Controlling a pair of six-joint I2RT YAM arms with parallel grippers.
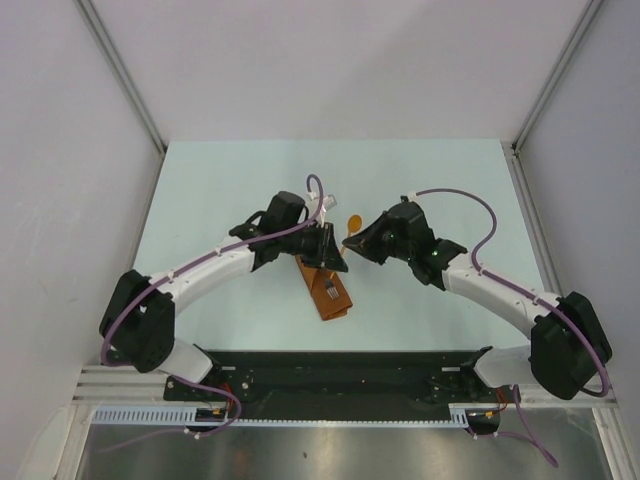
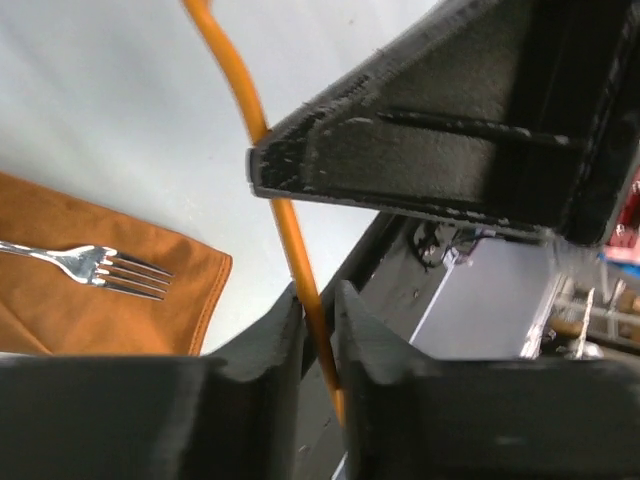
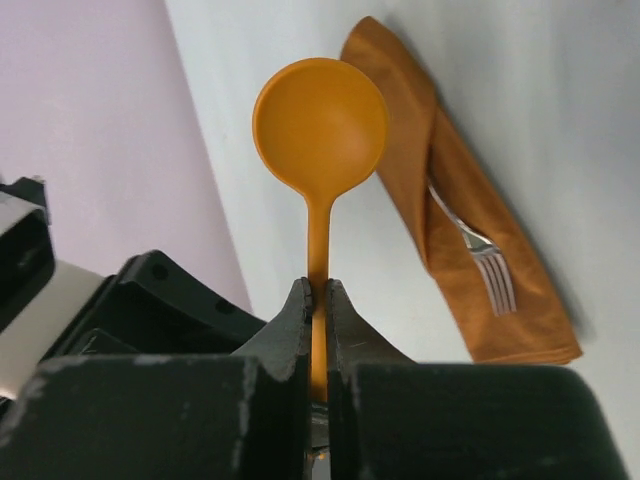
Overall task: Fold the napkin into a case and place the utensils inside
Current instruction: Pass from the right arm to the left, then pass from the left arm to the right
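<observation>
Your right gripper (image 3: pixel 318 290) holds the orange spoon (image 3: pixel 320 125) in the air above the pale bench (image 1: pixel 220 190), its fingers pressed together on the thin handle just below the round bowl, which points away from the wrist camera. Your left gripper (image 2: pixel 317 300) sits at the same handle further down. The handle runs through the narrow slot between its fingers, resting against one of them, with a dark sliver showing on the other side. You cannot tell from these views whether that gripper is actually clamping. From above, the two grippers meet nose to nose near the middle of the bench.

The rust-orange case (image 3: pixel 420 190) lies flat on the bench, just in front of and below the grippers, a long narrow fold set at a slant. The fork (image 3: pixel 480 255) lies on top of the cloth, lengthwise, its silver tines near one short end of the case.
</observation>
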